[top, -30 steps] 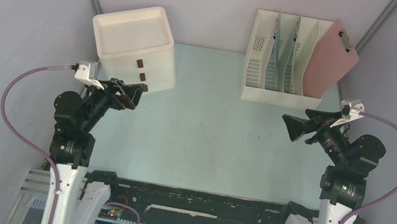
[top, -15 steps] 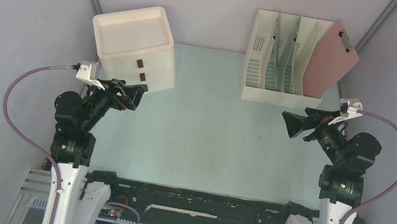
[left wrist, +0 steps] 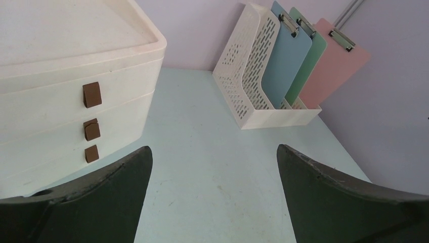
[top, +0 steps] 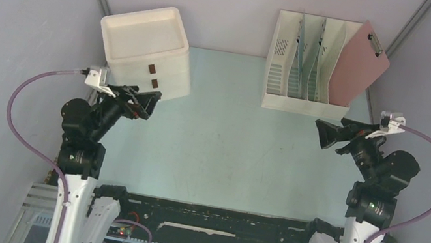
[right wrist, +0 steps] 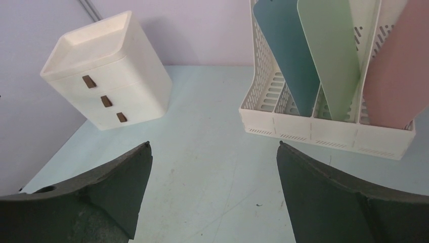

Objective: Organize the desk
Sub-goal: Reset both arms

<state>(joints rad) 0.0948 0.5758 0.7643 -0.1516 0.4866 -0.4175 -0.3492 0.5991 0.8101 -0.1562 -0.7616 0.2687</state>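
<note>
Jaws wide apart and empty, the left gripper (top: 149, 104) and right gripper (top: 320, 134) hover over the smooth pale mint-green rectangular desk (top: 220, 155) spread between them, cream plastic drawer unit (top: 145, 50) nearest the left arm, cream slotted file rack (top: 280, 73) nearest the right.

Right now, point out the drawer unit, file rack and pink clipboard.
drawer unit (top: 145, 34), top view, recessed top.
file rack (left wrist: 245, 68), left wrist view, slotted side wall.
pink clipboard (right wrist: 399, 66), right wrist view, board face.

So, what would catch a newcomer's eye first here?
The pink clipboard, standing in the rightmost slot of the cream file rack at the desk's far right. Then the cream drawer unit at far left, with the left end effector and right end effector open and empty nearby.
</note>
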